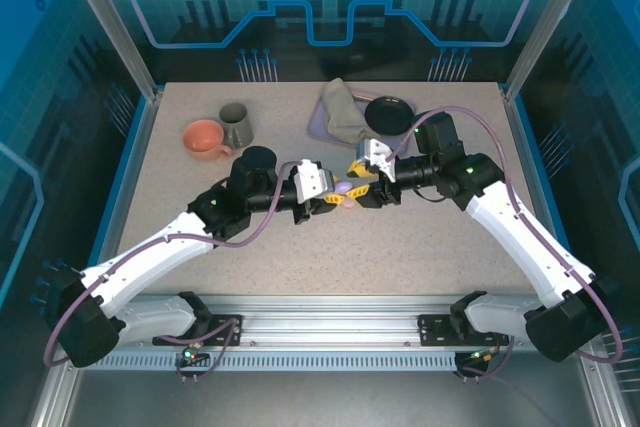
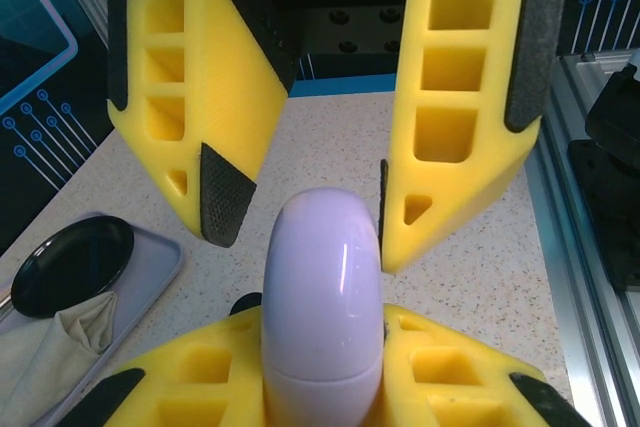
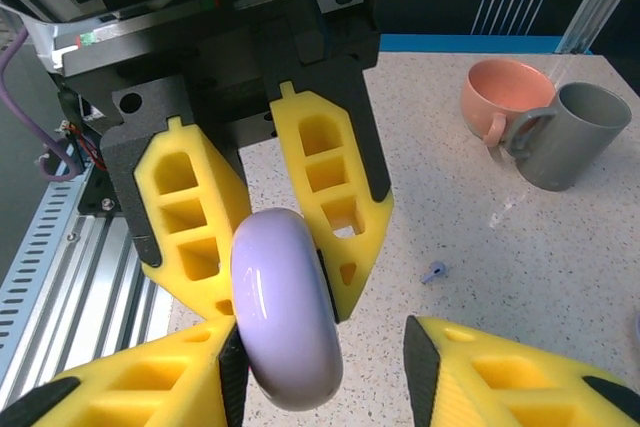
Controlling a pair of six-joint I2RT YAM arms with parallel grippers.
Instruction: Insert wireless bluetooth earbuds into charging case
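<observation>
A closed, lilac, coin-like charging case (image 2: pixel 322 297) is held on edge above the table, with my left gripper (image 2: pixel 322 352) shut on its two flat faces. My right gripper (image 3: pixel 325 347) faces it from the other side, open. Its left pad touches the case (image 3: pixel 285 312) and its right finger (image 3: pixel 520 377) stands well clear. From above, the two grippers meet at the table's middle around the case (image 1: pixel 346 190). One tiny lilac earbud (image 3: pixel 433 272) lies on the speckled table beyond the case.
A pink mug (image 1: pixel 205 137) and a grey mug (image 1: pixel 236 125) stand at the back left. A lilac tray (image 1: pixel 318 125) at the back centre holds a crumpled cloth (image 1: pixel 342 109) and a black dish (image 1: pixel 388 112). The metal rail runs along the near edge.
</observation>
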